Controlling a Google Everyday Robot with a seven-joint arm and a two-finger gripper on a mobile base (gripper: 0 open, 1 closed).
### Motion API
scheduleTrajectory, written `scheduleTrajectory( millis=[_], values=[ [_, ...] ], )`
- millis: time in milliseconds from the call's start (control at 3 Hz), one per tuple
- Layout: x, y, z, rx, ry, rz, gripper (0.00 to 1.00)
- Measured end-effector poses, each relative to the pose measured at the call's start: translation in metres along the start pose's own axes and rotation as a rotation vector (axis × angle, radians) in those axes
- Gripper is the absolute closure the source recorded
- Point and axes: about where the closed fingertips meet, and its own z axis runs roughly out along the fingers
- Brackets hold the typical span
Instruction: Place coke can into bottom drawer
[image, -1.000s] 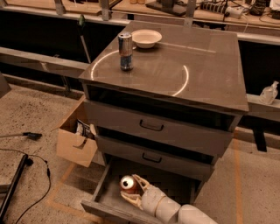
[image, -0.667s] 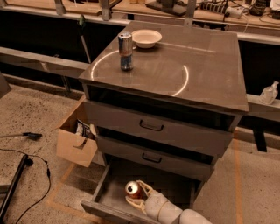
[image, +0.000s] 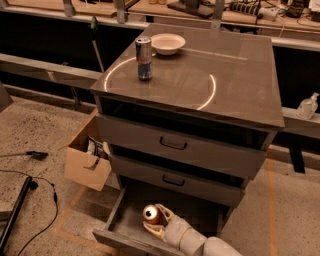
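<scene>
The coke can (image: 151, 214) is inside the pulled-out bottom drawer (image: 129, 223), towards its front and about midway across, tipped so that its silver top faces up and outwards. The gripper (image: 157, 221) reaches into the drawer from the lower right, and its pale jaws pinch the can from either side. Whether the can touches the drawer floor cannot be told. Above it, the middle drawer (image: 173, 180) and the top drawer (image: 173, 144) are shut, each with a dark handle. On the counter (image: 230, 75) a tall silver-and-blue can (image: 143, 58) stands upright near the left edge, with a white bowl (image: 168, 43) just behind it towards the back left corner. A cardboard box (image: 86, 159) sits open on the floor beside the cabinet's left side.
</scene>
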Motion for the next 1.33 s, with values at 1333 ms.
scheduleTrajectory(
  millis=[1333],
  values=[
    [0.107, -0.054, 0.03, 0.042, -0.018, 0.046, 1.0]
  ],
)
